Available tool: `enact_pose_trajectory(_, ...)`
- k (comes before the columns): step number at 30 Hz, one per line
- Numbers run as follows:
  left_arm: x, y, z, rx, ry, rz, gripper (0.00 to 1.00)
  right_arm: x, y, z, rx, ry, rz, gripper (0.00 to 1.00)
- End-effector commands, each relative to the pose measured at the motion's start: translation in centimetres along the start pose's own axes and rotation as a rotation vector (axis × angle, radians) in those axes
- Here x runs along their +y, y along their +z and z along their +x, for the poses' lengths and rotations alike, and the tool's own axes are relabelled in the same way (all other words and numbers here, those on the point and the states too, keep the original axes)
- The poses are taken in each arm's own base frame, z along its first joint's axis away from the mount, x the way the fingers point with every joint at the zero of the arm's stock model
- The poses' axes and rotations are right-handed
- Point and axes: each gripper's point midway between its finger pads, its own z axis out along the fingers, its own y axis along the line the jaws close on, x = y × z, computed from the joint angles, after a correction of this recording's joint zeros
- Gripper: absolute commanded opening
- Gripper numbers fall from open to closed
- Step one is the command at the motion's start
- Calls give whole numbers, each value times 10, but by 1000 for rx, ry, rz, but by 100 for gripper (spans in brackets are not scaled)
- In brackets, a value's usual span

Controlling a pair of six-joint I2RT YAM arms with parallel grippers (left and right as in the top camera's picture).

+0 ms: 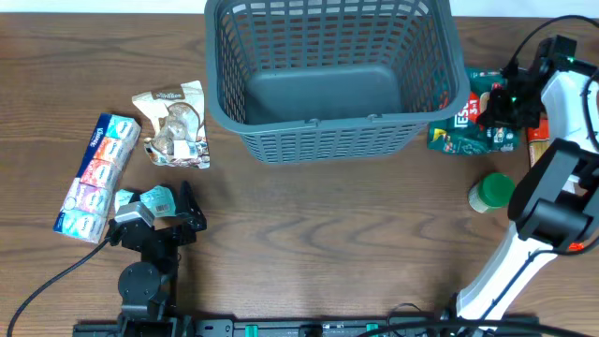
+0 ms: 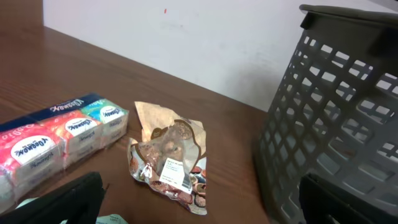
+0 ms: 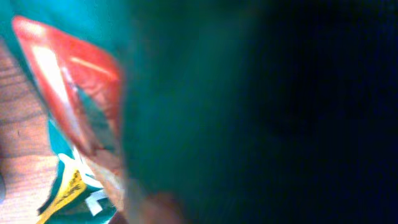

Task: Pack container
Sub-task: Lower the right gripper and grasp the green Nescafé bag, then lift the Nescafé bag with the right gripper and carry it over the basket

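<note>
The container [image 1: 328, 122], a large dark grey lattice basket with nothing in it, stands at the table's back middle; its wall fills the right of the left wrist view [image 2: 336, 118]. My left gripper [image 1: 182, 213] is open near the front left, its fingers wide apart in the left wrist view [image 2: 205, 214], with a small teal tissue packet [image 1: 154, 198] by it. A crumpled snack bag [image 1: 173, 126] [image 2: 171, 158] and a long multi-pack of tissues [image 1: 96, 173] [image 2: 56, 140] lie to the left. My right gripper [image 1: 503, 101] is down on a green package [image 1: 468, 120], which blurs across the right wrist view [image 3: 186, 93]; its jaws are hidden.
A green-lidded jar [image 1: 492, 192] stands at the right, beside the right arm. A red packet [image 1: 536, 140] lies behind that arm. Cables run along the front and the back right. A white wall rises behind the table [image 2: 205, 37].
</note>
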Motion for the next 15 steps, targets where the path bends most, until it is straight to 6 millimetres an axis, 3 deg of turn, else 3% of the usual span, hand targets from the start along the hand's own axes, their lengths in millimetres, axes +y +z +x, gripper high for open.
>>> enact_pose_trajectory(1, 5, 1, 10, 20, 6, -17, 99, 6, -76, -25, -199, 2, 33, 1)
enact_pose_trajectory(8, 5, 1, 10, 21, 6, -18, 99, 3, -187, -32, -456, 19, 144, 1)
enact_pose_trajectory(15, 5, 1, 10, 20, 6, -17, 98, -4, -296, -4, -686, 88, 283, 1)
